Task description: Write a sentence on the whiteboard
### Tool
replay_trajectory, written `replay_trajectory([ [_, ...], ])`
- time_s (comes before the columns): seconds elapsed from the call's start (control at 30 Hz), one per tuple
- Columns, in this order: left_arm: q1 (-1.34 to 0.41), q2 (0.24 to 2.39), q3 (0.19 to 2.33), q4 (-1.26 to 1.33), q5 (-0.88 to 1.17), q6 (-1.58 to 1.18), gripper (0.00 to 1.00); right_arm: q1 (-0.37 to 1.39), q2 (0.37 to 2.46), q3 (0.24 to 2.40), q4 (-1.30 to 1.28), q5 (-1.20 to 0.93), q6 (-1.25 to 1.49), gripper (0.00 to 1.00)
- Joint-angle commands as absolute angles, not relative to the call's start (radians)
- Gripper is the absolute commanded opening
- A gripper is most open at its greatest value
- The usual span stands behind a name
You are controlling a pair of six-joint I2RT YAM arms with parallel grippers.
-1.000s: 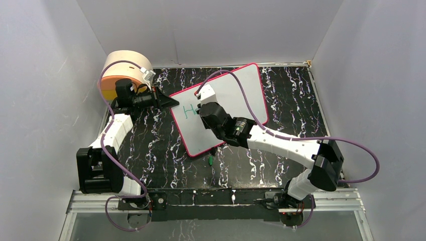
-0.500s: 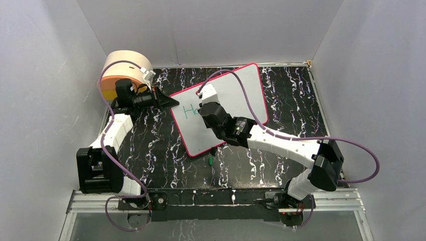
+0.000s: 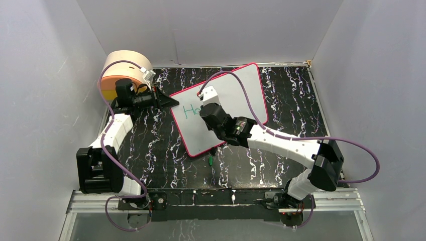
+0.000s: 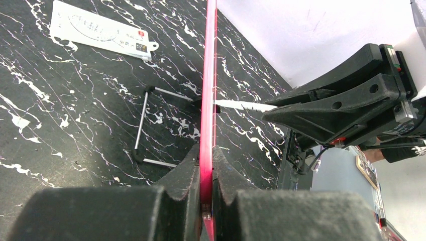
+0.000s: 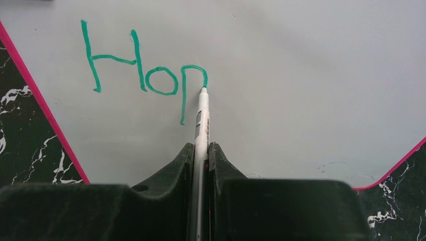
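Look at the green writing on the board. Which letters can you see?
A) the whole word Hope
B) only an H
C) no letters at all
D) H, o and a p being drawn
D: in the right wrist view the teal writing on the whiteboard reads H, o and a p whose loop is not closed. The tip of the pen, held in the right pincer, sits at the loop's end.

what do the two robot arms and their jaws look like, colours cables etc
The two match. The left arm and the right arm both have smooth white plastic link shells joined by chunky black joint housings. A thin purple cable loops loosely along each arm to the wrist. The jaws are matte black, wedge-shaped and taper to narrow tips. There are no sleeves, and no lettering is readable.
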State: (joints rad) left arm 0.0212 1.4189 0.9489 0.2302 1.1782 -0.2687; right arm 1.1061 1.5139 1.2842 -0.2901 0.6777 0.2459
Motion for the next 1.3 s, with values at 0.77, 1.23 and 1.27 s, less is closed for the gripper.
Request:
replay_trajectory([
  [0.77,-0.02,1.44,0.942,0.172,1.132,-0.173,0.0,1.09,1.428,1.242,-0.247,0.64,0.268,0.0],
  [1.23,-0.023,1.439,0.942,0.164,1.127,-0.167,0.0,1.051,1.411,1.219,-0.188,0.616,0.272,0.0],
  [1.27,-0.023,1.44,0.942,0.164,1.127,-0.167,0.0,1.05,1.412,1.221,-0.186,0.613,0.272,0.0],
])
